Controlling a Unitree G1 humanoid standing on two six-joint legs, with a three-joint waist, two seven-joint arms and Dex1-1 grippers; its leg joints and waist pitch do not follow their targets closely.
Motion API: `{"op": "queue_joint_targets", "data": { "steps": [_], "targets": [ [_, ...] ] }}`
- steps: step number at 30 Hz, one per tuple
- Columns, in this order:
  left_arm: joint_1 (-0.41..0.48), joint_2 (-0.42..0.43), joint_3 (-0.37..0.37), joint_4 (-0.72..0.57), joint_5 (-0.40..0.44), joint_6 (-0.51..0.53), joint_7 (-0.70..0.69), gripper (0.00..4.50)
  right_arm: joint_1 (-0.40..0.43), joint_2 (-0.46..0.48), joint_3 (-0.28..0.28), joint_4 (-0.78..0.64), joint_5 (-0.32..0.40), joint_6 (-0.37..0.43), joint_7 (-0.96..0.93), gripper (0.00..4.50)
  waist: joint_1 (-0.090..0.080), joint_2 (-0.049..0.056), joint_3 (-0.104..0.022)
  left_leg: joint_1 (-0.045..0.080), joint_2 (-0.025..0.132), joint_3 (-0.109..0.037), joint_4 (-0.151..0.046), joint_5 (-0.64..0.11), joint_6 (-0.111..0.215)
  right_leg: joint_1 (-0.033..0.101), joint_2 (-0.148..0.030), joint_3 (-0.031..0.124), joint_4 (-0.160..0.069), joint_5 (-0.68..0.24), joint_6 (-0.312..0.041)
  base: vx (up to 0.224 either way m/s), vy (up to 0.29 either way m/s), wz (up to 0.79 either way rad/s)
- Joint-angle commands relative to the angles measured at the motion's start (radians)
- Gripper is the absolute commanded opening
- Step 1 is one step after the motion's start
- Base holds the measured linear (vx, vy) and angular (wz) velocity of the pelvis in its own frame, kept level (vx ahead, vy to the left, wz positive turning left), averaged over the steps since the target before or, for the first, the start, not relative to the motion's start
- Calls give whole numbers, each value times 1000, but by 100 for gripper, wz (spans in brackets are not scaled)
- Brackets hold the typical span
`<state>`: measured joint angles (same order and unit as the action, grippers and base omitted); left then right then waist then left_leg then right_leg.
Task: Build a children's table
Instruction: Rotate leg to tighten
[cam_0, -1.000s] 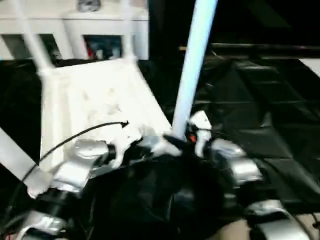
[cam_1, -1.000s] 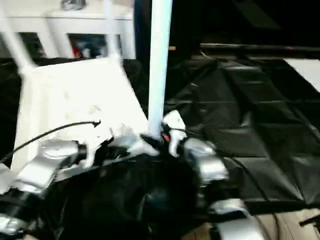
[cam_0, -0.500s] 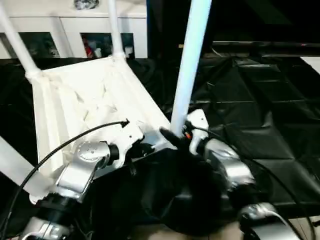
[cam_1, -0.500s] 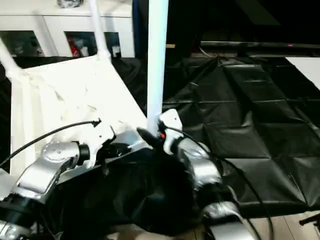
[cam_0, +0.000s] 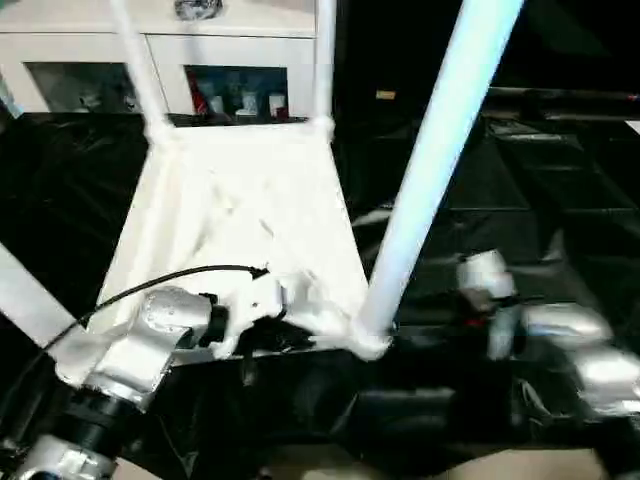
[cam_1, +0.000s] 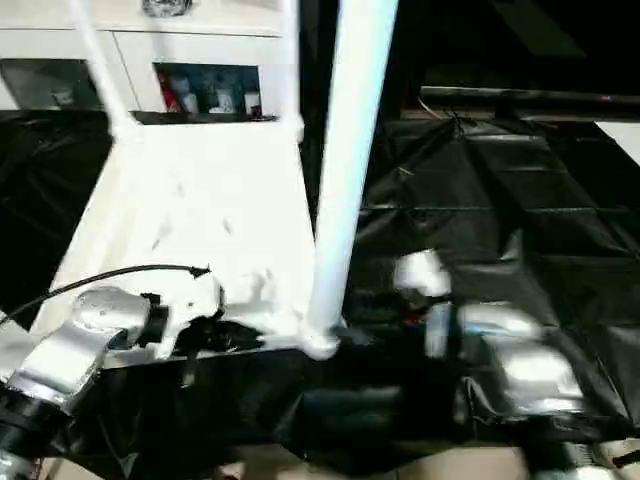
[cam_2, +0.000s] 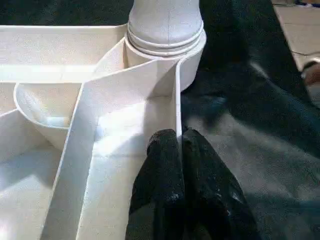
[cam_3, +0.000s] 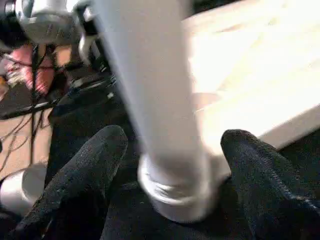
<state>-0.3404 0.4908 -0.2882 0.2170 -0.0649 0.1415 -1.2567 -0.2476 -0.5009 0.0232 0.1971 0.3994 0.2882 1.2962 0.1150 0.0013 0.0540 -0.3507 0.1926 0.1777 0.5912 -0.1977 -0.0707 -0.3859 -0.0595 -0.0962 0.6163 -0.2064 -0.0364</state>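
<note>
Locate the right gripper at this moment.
In the head views the right gripper sits on the robot's right, over the black sheet, just beside the near-right leg at the tabletop corner. Its open fingers flank that leg's base without touching.

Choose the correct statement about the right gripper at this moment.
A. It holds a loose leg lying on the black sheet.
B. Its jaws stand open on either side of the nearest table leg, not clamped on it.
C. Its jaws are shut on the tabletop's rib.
B: in the right wrist view the right gripper has its black fingers apart with gaps around the nearest table leg, which stands in its corner socket.
</note>
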Motion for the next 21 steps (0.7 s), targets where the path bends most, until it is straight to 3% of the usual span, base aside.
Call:
{"op": "queue_joint_targets", "data": {
  "steps": [1, 4, 7, 13, 14, 17, 18, 21],
  "targets": [
    [-20, 6, 6, -17, -42, -26, -29, 0, -12, -20, -47, -27, 36, 29, -18, 345, 1, -1, -62, 2, 48, -17, -65, -134, 73, 48, -91, 64, -86, -227, -153, 0, 0, 0],
    [-15, 9, 9, -20, -55, -30, -44, 0, -15, -21, -70, -24, 39, 36, -47, 345, 1, -2, -66, 0, 47, -16, -61, -104, 79, 50, -90, 64, -79, -170, -172, 0, 0, 0],
    [4, 0, 38, -61, -74, 34, -7, 0, -36, 12, -99, 10, 19, 50, -162, 345, -1, -2, -67, -2, 47, -16, -60, -84, 78, 50, -91, 63, -73, -135, -184, 0, 0, 0],
    [38, -16, 119, -108, -121, 1, 74, 55, -46, 83, -119, 17, -54, 43, -400, 358, -5, -3, -64, 1, 47, -15, -63, -101, 48, 48, -95, 63, -78, -187, -179, 0, 0, 0],
    [49, -37, 161, -138, -129, 9, 145, 62, -49, 117, -133, 13, -79, 38, -495, 358, -7, -5, -63, 1, 47, -14, -64, -104, 46, 48, -94, 63, -79, -188, -180, 0, 0, 0],
    [60, -56, 198, -159, -101, 0, 234, 88, -47, 151, -146, 5, -112, 28, -604, 358, -12, -7, -61, 2, 45, -15, -65, -119, 34, 47, -91, 63, -80, -211, -166, 0, 0, 0],
    [71, -91, 243, -158, -83, -45, 330, 99, -37, 181, -154, -16, -133, 4, -676, 386, -15, -8, -61, -1, 44, -15, -65, -113, 32, 49, -90, 65, -80, -213, -151, 0, 0, 0],
    [89, -144, 329, -169, -64, -11, 520, 104, 4, 242, -150, -96, -153, 74, -799, 392, -20, -9, -64, -1, 44, -15, -64, -95, 37, 50, -86, 65, -77, -171, -131, 0, 0, 0]
  ]
}}
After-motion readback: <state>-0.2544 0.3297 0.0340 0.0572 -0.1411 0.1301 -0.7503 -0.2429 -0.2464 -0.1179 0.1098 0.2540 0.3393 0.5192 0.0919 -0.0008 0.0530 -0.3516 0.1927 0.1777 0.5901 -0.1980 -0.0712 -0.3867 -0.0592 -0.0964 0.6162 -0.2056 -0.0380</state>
